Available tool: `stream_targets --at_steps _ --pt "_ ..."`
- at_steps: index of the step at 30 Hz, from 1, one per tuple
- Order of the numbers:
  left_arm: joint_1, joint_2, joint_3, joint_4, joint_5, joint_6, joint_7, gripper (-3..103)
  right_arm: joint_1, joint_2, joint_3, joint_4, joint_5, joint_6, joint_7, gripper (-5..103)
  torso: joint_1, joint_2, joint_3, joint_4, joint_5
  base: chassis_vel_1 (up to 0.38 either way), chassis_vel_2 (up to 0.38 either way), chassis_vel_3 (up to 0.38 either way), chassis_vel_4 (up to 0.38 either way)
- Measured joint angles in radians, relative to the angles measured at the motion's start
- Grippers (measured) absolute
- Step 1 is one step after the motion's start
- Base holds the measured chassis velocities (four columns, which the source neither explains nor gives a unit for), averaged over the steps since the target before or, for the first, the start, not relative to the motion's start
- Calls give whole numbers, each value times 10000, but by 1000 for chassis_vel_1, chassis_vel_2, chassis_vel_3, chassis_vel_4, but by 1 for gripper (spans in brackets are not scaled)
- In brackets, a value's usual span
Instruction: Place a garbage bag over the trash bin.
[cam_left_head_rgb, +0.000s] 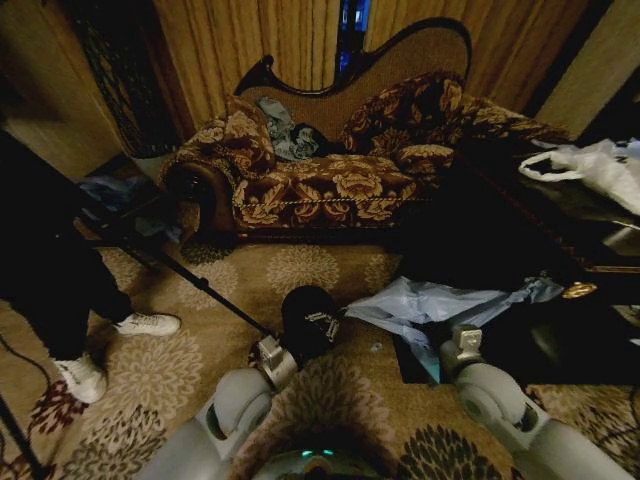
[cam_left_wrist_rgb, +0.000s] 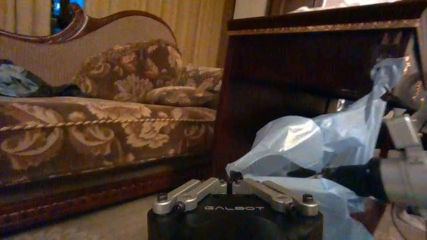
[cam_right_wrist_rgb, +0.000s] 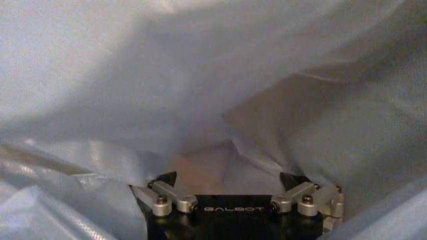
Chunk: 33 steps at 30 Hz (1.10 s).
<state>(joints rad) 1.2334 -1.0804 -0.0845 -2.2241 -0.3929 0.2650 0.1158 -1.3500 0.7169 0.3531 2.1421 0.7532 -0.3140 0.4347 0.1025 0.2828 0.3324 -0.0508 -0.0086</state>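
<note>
One garbage bag (cam_right_wrist_rgb: 200, 75) around right gripper (cam_right_wrist_rgb: 230, 182)

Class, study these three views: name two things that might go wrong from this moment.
The garbage bag hangs stretched out from the left gripper's fingertips, so its opening may be hard to find. The right gripper, open and surrounded by film, might snag or tear it. The left gripper, shut, sits near the bin and might knock it.

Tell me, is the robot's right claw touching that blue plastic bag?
Touching. In the right wrist view the garbage bag drapes around the right gripper, its film lying against the spread fingers.
</note>
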Motion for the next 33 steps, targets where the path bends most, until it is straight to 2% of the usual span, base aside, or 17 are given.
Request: stream_targets --at_steps 6,10,13,21,25,33 --pt "-113 109 -42 -111 -164 172 -191 0 104 -6 -131 -24 -115 33 -154 100 0 0 0 -2 0 0 0 0 0" --pt "-119 214 -64 -207 -205 185 -235 0 468 -5 -485 -136 -113 33 -173 100 0 0 0 -1 0 0 0 0 0" --pt "-35 347 -211 -430 -217 181 -266 0 1131 106 -1145 -468 -124 40 -179 100 0 0 0 0 2 0 0 0 0" --pt "-3 543 -425 -660 -372 174 -357 0 1678 314 -1766 -677 -151 44 -126 100 0 0 0 0 -2 0 0 0 0" --pt "38 659 -712 -890 -522 208 -454 0 1962 401 -2046 -744 -167 44 -86 100 0 0 0 -2 -1 0 0 0 0" --pt "301 823 -1861 -1219 -832 350 -462 0 3184 687 -3166 -1054 -19 23 248 100 0 2 0 0 -1 0 0 0 0"
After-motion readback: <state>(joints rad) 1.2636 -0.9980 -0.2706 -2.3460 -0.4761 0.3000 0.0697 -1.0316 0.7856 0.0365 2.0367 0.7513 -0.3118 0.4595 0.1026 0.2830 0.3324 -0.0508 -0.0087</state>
